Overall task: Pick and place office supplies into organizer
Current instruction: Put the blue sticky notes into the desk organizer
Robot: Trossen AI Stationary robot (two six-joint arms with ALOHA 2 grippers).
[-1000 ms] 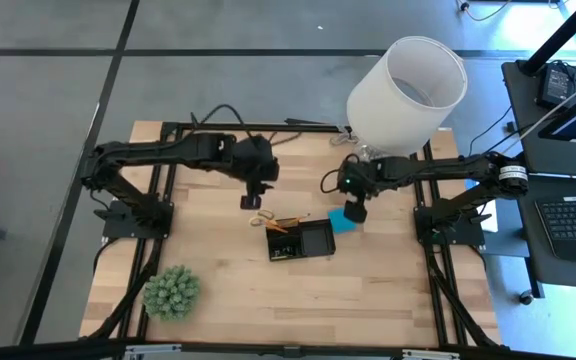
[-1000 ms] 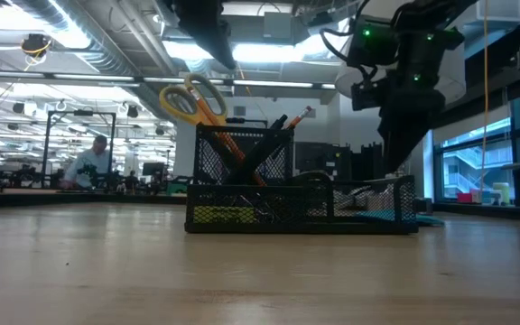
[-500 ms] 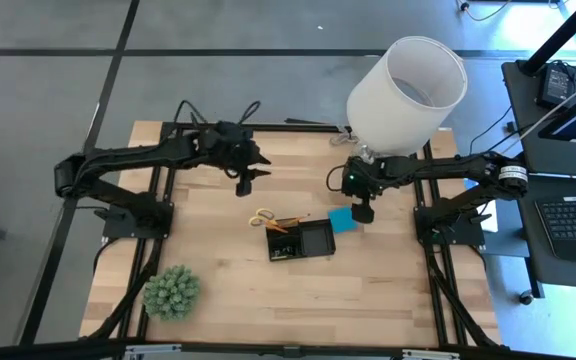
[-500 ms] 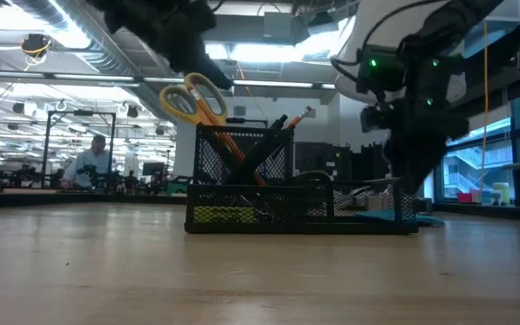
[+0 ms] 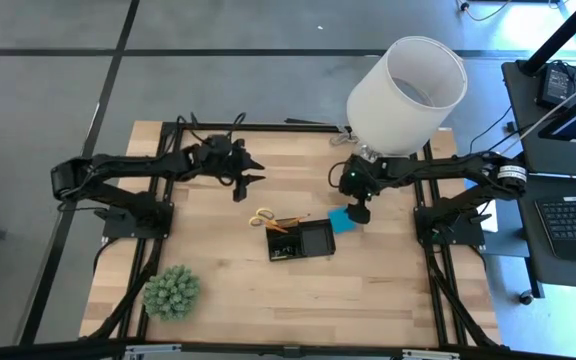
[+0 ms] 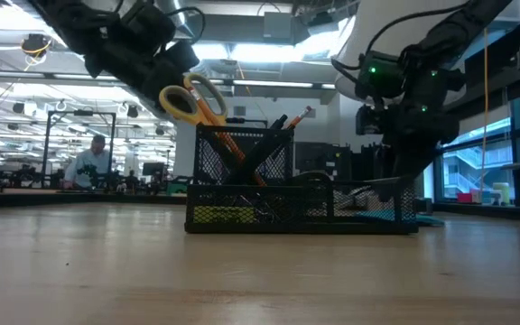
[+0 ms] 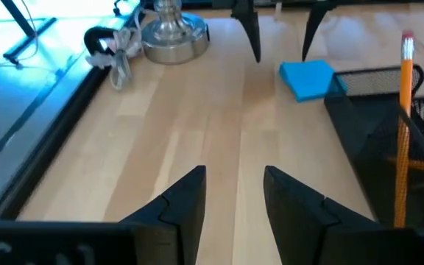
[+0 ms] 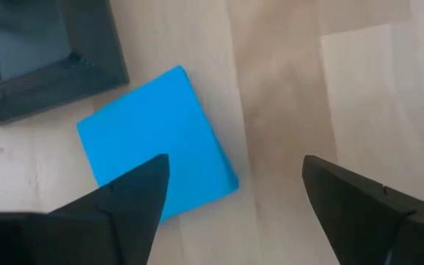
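On the table, high view: wooden table with black frame rails along its edges.
Organizer: near mid-table, low black tray with compartments, holding orange pencils at its left part.
Scissors: yellow handles sticking out past the tray's left rear corner.
Blue pad: flat on the wood, touching or just beside the tray's right rear corner.
Left gripper: well behind and left of the tray, above bare wood, fingers apart, holding nothing.
Right gripper: just over the pad's far right edge, pointing down.
Lamp: big white shade at the rear right.
Plant ball: green, spiky, near the front left corner.

Low view: mesh organizer standing on the table, scissors leaning out over its left wall, pencils and black pens slanting up inside.
Blue pad: thin strip at the tray's right end.
Right gripper: hanging low at the tray's right end.
Background: person seated far off at left.

Left wrist view: own fingers moderately apart over bare wood, empty.
Ahead: blue pad, black tray wall, one upright pencil, lamp base, the other arm's finger tips above the pad.

Right wrist view: own fingers spread wide, empty, hovering over the blue pad; one finger over the pad, the other over bare wood.
Tray corner: just beside the pad.
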